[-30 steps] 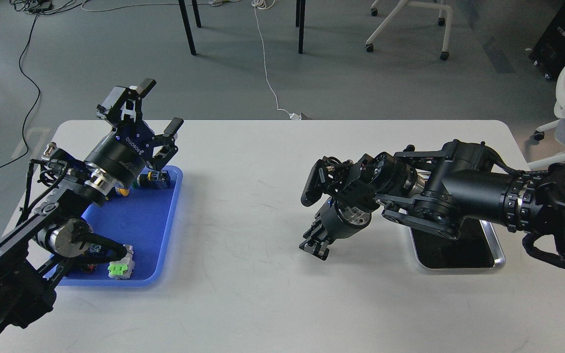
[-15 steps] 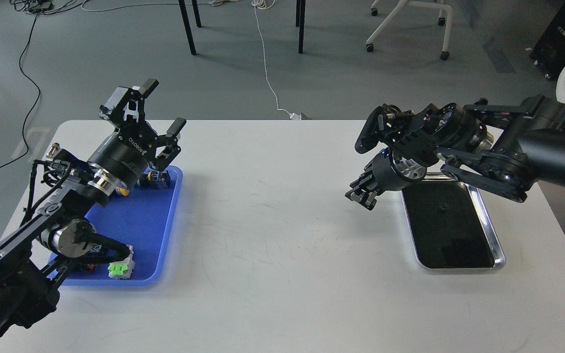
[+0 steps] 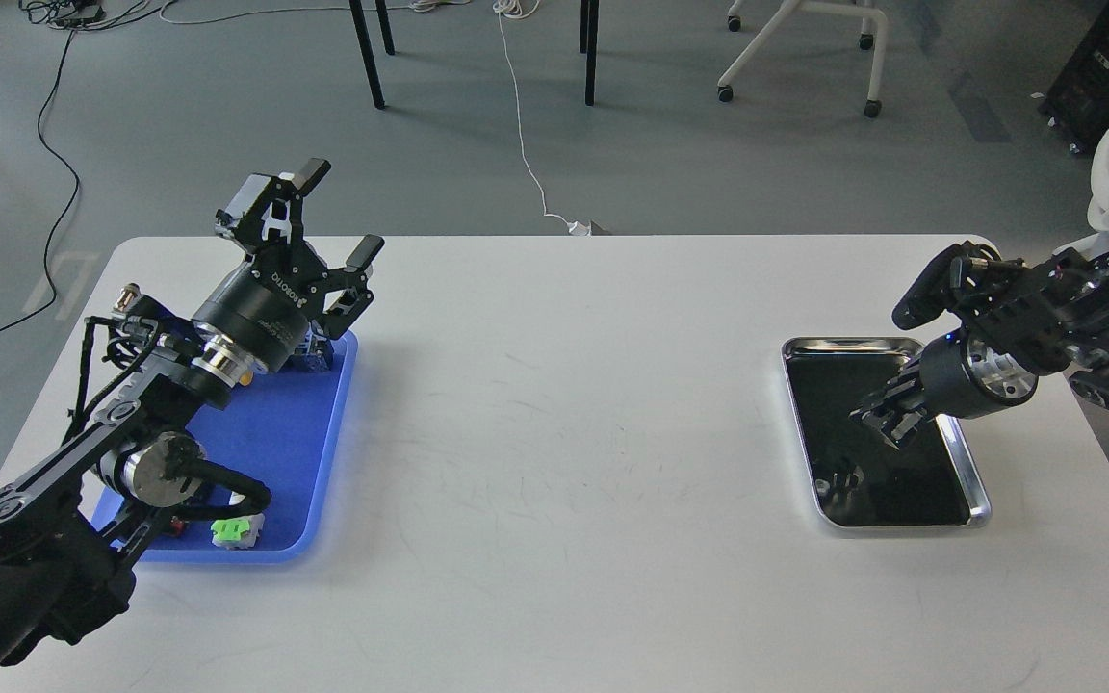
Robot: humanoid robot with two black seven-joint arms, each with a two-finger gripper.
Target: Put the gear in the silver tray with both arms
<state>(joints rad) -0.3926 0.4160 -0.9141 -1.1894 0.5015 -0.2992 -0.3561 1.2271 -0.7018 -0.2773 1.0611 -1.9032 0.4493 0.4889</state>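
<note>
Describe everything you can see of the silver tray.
The silver tray is a shiny rectangular metal tray with rounded corners, a raised rim and a dark mirror-like bottom. It lies flat on the white table, near its right side. The right gripper hangs over it and is reflected in the bottom; whether it touches cannot be told. No gear is clearly visible inside.
</note>
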